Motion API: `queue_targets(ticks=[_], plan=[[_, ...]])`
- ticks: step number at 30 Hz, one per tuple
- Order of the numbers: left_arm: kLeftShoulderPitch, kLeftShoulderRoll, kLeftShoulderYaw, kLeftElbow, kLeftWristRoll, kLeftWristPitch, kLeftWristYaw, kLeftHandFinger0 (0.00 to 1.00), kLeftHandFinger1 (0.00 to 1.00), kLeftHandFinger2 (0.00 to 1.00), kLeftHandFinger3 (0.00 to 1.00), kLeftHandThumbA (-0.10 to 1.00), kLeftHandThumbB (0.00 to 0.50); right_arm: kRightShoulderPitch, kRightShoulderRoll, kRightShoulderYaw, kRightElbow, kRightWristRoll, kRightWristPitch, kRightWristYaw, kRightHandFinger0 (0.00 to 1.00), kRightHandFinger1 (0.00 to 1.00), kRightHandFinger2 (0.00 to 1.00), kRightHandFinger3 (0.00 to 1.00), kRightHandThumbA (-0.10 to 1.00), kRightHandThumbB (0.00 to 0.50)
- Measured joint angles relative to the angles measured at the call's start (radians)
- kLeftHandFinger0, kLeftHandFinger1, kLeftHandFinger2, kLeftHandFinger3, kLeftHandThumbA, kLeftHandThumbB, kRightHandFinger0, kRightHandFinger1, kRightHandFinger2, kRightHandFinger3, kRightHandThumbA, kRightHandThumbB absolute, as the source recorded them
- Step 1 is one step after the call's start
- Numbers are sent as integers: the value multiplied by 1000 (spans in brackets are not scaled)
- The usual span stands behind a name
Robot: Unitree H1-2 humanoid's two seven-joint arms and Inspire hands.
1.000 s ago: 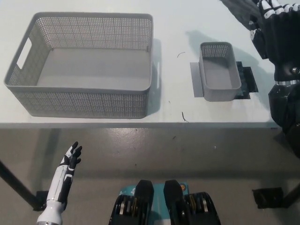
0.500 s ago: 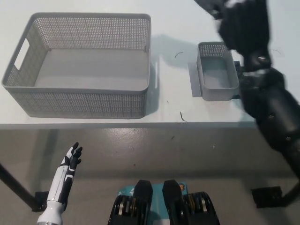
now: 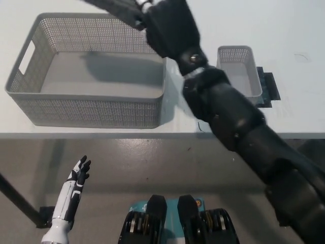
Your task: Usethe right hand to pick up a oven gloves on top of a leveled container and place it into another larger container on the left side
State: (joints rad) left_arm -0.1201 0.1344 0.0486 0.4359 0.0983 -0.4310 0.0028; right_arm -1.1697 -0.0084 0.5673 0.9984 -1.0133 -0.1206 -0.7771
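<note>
My black right hand (image 3: 165, 23) is high over the back right corner of the large grey mesh basket (image 3: 30, 96). It is shut on a dark oven glove (image 3: 114, 9), which sticks out to the left above the basket's back rim and is partly cut off by the picture's top edge. The basket's floor looks bare. The small grey container (image 3: 238, 71) stands at the right on a dark flat base (image 3: 269, 87), with nothing on top of it; my forearm covers its left side. My white left hand (image 3: 77, 175) rests open at the lower left, below the table edge.
My right arm (image 3: 238, 127) crosses the table diagonally from the bottom right. The white table's front edge (image 3: 101, 135) runs just before the basket. The floor lies below it.
My right arm has swung left with the glove, from the far right past the small container to above the large basket's back right corner. The left hand has stayed put.
</note>
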Motion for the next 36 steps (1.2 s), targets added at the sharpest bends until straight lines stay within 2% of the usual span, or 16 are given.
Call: queue_targets(ticks=[1,2,3,4,5,6,11,14,19,22,24,26,28,32,34,36], plan=[[0,0,-1,0,3,0,0,1000,1000,1000,1000,1000,97,-18,20,-9,41,14,0,11,0,217,686,389,-100,194],[0,0,-2,0,6,0,0,1000,1000,1000,1000,1000,99,-31,36,-23,65,27,1,31,37,290,766,585,-63,198],[0,0,-2,0,8,0,0,1000,1000,1000,1000,1000,105,-42,52,-42,85,44,3,55,354,673,1000,1000,327,285],[0,-1,-3,0,9,0,0,1000,1000,1000,1000,1000,112,-47,62,-53,92,55,7,73,851,1000,1000,1000,678,417],[0,-3,-3,0,9,0,0,1000,1000,1000,1000,1000,113,-49,69,-59,95,62,16,100,1000,1000,1000,1000,727,461],[0,-3,-2,0,9,1,0,1000,1000,1000,1000,1000,113,-48,70,-59,95,63,21,114,1000,1000,1000,1000,764,498],[1,-3,-1,0,9,1,-1,1000,1000,1000,1000,1000,113,-35,73,-61,95,80,48,217,1000,1000,1000,1000,996,500],[1,-3,-1,0,9,1,-1,1000,1000,1000,1000,1000,132,-23,70,-67,87,95,63,279,1000,1000,1000,1000,1000,500],[1,-3,-1,1,9,2,-1,1000,1000,1000,1000,1000,123,10,51,-97,17,144,84,398,1000,1000,1000,1000,1000,500],[1,-3,-1,1,9,2,-1,1000,1000,1000,1000,1000,111,23,35,-117,-52,178,92,459,1000,1000,1000,1000,1000,466],[1,-3,-2,1,10,2,-1,1000,1000,1000,1000,1000,112,30,20,-146,-130,219,91,507,1000,1000,1000,1000,1000,409],[1,-3,-2,1,10,2,-1,1000,1000,1000,1000,1000,107,31,4,-177,-207,258,88,539,1000,1000,1000,1000,1000,384],[1,-3,-2,1,10,2,-1,1000,1000,1000,1000,1000,109,33,-11,-205,-277,291,86,561,1000,1000,1000,1000,1000,411],[1,-3,-2,1,10,3,-1,1000,1000,1000,1000,1000,101,46,-44,-255,-414,341,88,587,1000,1000,1000,1000,1000,407],[1,-3,-2,1,10,3,-1,1000,1000,1000,1000,1000,95,67,-65,-283,-490,367,90,596,1000,1000,1000,1000,1000,374],[0,-3,-2,2,10,3,-1,1000,1000,1000,1000,1000,91,99,-89,-310,-562,389,92,605,1000,1000,1000,1000,1000,314]])
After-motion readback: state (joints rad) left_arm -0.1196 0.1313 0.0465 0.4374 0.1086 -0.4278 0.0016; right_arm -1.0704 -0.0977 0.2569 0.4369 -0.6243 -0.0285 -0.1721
